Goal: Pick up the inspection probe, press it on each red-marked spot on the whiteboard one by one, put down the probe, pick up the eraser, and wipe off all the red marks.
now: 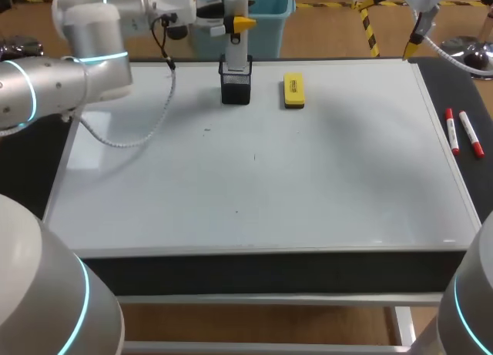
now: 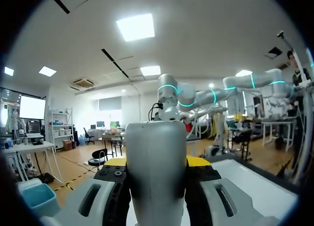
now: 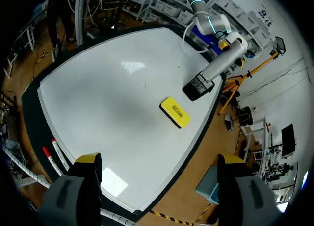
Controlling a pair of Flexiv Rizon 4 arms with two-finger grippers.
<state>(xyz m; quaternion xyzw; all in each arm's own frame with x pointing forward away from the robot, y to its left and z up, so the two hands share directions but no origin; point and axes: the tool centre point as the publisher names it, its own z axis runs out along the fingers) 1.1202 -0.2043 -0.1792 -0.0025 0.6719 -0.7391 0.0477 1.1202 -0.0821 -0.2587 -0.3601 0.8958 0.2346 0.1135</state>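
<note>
While in its holder (image 1: 236, 89), probe (image 1: 237, 48) upright.

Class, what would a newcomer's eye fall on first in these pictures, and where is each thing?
First, the left gripper, its fingers shut on the grey inspection probe standing in a black mesh holder at the whiteboard's far edge. Beside the holder lies the yellow eraser; two red markers lie just past the board's right edge. The right gripper hangs open over the far right corner.
</note>
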